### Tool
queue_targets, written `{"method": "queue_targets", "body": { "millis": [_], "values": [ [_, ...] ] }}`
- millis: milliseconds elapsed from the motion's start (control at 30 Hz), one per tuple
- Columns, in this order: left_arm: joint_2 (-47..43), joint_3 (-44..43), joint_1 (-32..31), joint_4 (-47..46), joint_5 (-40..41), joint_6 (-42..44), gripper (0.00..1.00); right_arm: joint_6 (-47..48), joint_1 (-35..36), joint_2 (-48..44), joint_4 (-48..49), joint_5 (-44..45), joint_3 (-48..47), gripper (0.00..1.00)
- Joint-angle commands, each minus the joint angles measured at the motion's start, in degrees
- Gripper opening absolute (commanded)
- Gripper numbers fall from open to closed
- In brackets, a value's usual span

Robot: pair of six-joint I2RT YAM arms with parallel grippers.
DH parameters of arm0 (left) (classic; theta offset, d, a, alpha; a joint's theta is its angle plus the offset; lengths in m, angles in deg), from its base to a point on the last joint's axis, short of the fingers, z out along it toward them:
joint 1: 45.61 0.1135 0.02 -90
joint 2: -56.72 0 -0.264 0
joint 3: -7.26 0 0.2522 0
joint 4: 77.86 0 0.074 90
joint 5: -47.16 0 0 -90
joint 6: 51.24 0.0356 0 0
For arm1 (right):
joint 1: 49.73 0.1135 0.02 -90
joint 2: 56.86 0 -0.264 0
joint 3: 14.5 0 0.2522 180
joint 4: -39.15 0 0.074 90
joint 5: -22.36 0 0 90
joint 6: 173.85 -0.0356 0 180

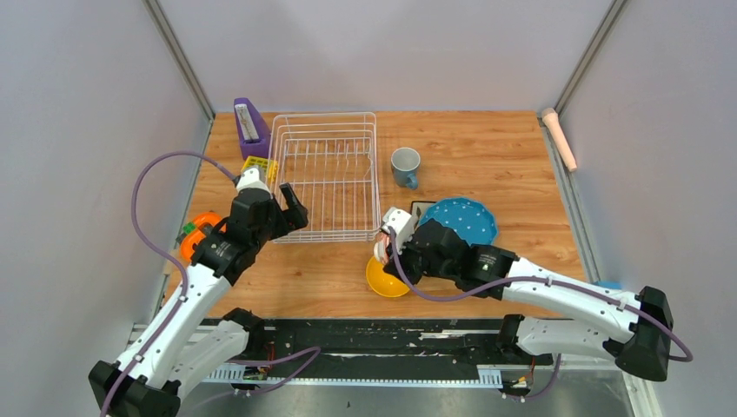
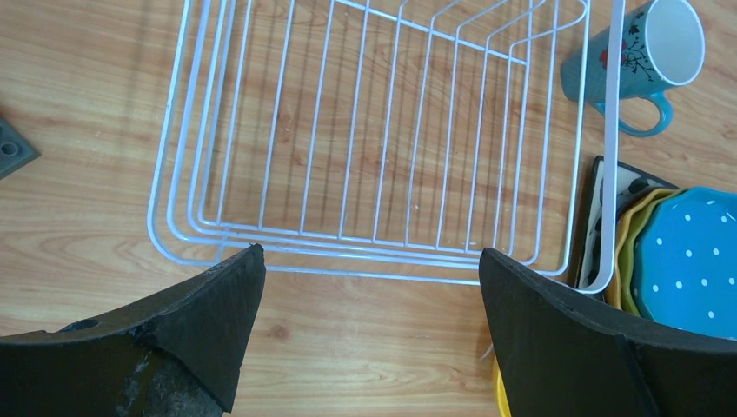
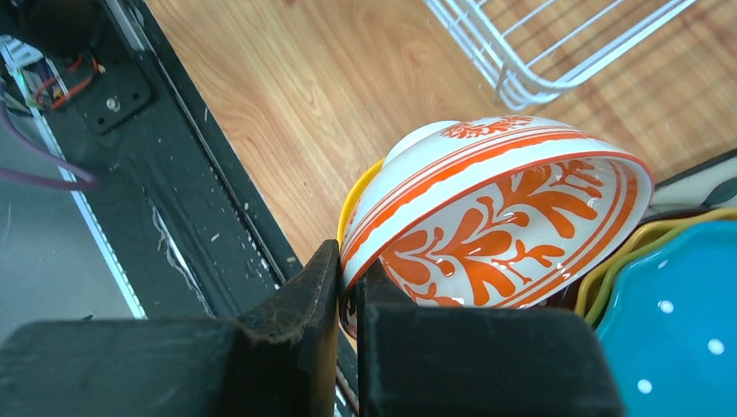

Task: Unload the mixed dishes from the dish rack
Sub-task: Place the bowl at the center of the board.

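Robot lab, grey enclosure walls (image 1: 87, 104), wooden tabletop (image 1: 487, 148)

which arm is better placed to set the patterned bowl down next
Right: the right gripper is shut on the rim of the patterned bowl, over the yellow bowl. The left gripper hangs open at the near edge of the dish rack, holding nothing.

Overhead view of whole table (image 1: 487, 148); two close downward wrist views, both with dish rack (image 2: 614, 130).
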Motion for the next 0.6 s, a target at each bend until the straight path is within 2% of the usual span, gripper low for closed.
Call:
{"method": "queue_targets", "body": {
  "millis": [0,567],
  "values": [
    [-1.31,-1.23,-0.18,-0.68,1.01,1.17,1.0,-0.79,1.62,0.11,-1.5,3.74,-2.59,0.0],
    [-1.77,0.15,-0.18,-0.21,1.28,2.14,1.0,-2.74,4.01,15.49,-3.4,8.46,-5.77,0.0]
  ]
}}
